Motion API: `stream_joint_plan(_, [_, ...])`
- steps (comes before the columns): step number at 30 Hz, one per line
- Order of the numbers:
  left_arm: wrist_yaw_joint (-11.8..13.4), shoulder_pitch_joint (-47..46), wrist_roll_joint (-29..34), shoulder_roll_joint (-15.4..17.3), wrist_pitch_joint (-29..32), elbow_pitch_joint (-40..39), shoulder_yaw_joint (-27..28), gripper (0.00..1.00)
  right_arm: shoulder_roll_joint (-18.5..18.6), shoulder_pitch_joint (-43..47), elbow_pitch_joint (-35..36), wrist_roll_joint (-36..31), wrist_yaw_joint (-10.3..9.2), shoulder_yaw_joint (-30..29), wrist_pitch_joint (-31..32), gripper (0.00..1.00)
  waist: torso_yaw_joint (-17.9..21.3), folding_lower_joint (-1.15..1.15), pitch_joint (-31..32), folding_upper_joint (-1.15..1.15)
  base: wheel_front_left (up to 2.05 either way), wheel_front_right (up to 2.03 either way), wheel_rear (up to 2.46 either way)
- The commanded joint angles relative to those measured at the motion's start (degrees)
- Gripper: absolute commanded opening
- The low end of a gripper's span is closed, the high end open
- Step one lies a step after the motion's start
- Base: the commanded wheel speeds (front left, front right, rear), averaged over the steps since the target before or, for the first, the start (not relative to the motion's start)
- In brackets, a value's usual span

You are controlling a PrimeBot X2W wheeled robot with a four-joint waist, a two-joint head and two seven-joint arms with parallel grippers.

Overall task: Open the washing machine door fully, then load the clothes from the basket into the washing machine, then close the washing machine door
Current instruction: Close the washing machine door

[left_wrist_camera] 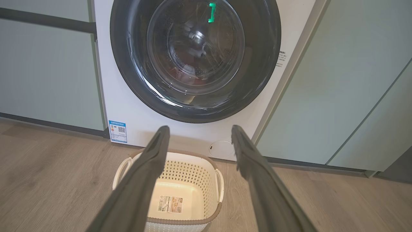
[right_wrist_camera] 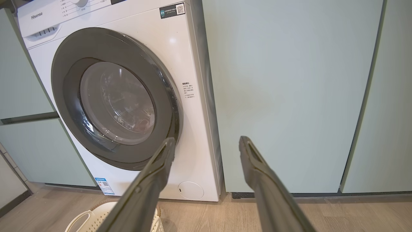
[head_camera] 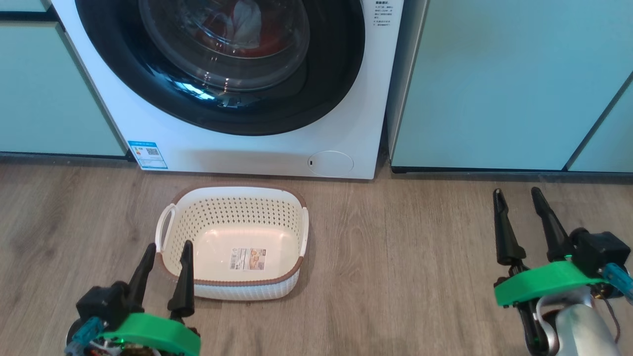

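Evidently last step done: washing machine door [head_camera: 326,74] sits closed against washing machine [head_camera: 237,153], red-white clothes [head_camera: 245,27] behind glass. Basket [head_camera: 237,210] empty on floor by machine base. Left gripper [head_camera: 169,244], right gripper [head_camera: 516,191] both spread, holding nothing. Next move, probably: confirm latch, nothing more.

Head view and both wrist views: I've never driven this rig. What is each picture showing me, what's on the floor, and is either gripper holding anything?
The head view looks down from the robot's head at a wood floor. The dark finger pairs are its left gripper and right gripper, both open and empty. In front of the white washing machine sits the basket, empty but for a paper label. The washing machine door looks shut; the clothes, red and white, show through it. Each wrist view looks along that arm's own two fingers toward the machine.
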State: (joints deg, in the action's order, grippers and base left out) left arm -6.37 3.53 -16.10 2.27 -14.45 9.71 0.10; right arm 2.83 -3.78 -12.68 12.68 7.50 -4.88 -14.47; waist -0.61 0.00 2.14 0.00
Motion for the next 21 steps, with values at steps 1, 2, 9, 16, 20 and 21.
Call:
stream_joint_plan(1, [0.20,-1.72,0.36,0.61,-0.55,-1.84,1.91,1.00,0.05,-0.74,1.69,0.32,-0.01,1.85,-0.52,1.00,0.05,0.00,0.06,0.00,0.00,0.00,0.00])
stream_joint_plan(2, [0.22,-1.67,0.39,0.61,-0.55,-1.88,1.91,1.00,0.05,-0.74,1.72,0.39,-0.01,2.07,-0.52,1.00,0.11,0.00,0.09,0.00,0.00,0.00,0.00])
stream_joint_plan(9, [0.14,-1.54,0.80,0.61,-0.55,-2.31,1.59,1.00,0.05,-0.77,1.65,0.16,-0.01,2.27,-0.52,1.00,0.25,0.00,0.24,0.00,0.00,0.00,0.00])
stream_joint_plan(16, [0.16,-1.40,1.66,0.61,-0.55,-3.47,1.18,1.00,0.05,-1.05,1.59,-0.02,-0.01,1.78,-0.52,1.00,0.29,0.00,0.11,0.00,0.00,0.00,0.00])
stream_joint_plan(20, [0.23,-1.23,1.56,0.61,-0.55,-3.60,0.99,1.00,0.05,-1.01,1.67,0.14,-0.01,1.66,-0.52,1.00,0.27,0.00,0.02,0.00,0.00,0.00,0.00])
stream_joint_plan(21, [0.24,-1.17,1.21,0.61,-0.55,-3.48,0.98,1.00,0.05,-0.99,1.66,0.13,-0.01,1.70,-0.52,1.00,0.27,0.00,0.01,0.00,0.00,0.00,0.00])
